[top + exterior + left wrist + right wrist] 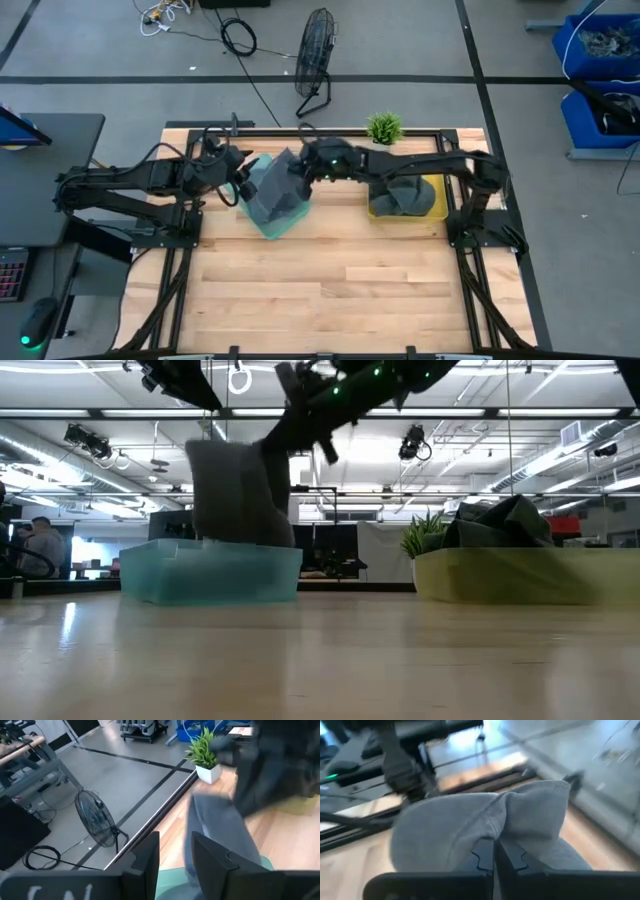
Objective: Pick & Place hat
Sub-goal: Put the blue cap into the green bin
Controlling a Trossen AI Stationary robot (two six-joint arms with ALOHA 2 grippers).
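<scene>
My right gripper [494,855] pinches a soft grey hat [278,190], which hangs crumpled over the teal bin [210,575].

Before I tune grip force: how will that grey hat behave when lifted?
Likely floppy: the grey hat hangs in folds from the right pincer above the teal bin. Probably light, since a pinch of fabric carries it. Unlikely to slip; cloth bunches between shut jaws.

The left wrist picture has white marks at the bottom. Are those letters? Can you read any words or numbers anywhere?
White marks on the left tool's dark body: cut off by the picture's edge and blurred, not readable.
Grey hat, teal bin, yellow bin, plant pot, fan: no writing shows.
No other words, numbers or signs can be read in any view.
</scene>
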